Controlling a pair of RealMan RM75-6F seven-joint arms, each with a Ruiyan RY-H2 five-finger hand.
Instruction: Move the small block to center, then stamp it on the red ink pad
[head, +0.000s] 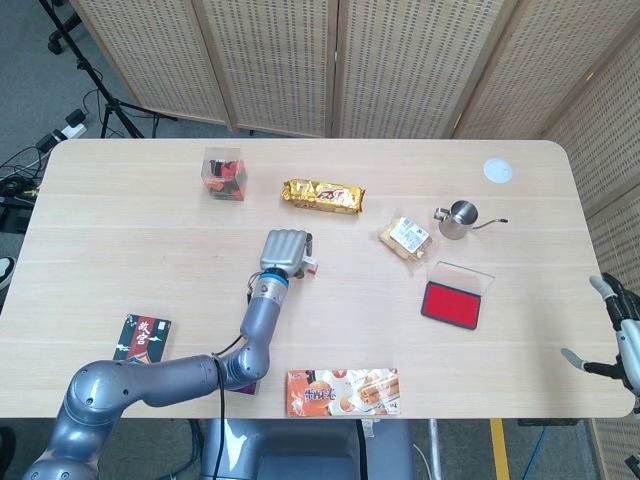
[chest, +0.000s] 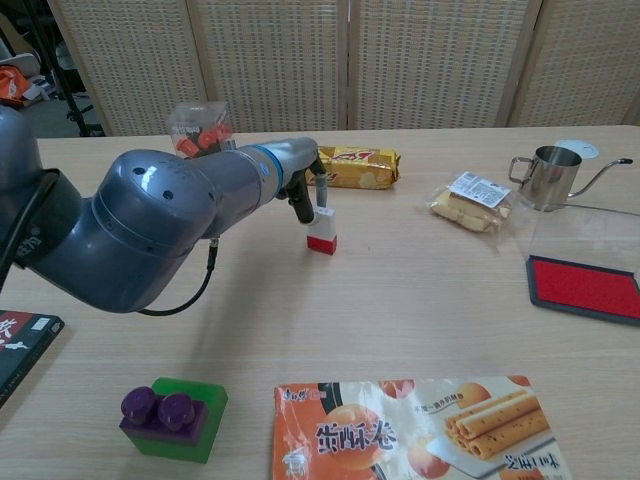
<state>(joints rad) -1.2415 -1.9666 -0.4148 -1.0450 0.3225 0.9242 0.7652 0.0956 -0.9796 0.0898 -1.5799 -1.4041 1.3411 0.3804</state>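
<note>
The small block, white on top with a red base, is near the table's middle; in the head view only a bit of the small block shows beside the hand. My left hand pinches its top from the left, and the base is at or just above the wood. The red ink pad lies open well to the right, its clear lid tipped back. My right hand hangs off the table's right edge, fingers spread, holding nothing.
A gold snack packet lies just behind the block. A cracker packet and steel pitcher sit right of it. At the front are a biscuit box and green-purple brick. A clear box stands back left.
</note>
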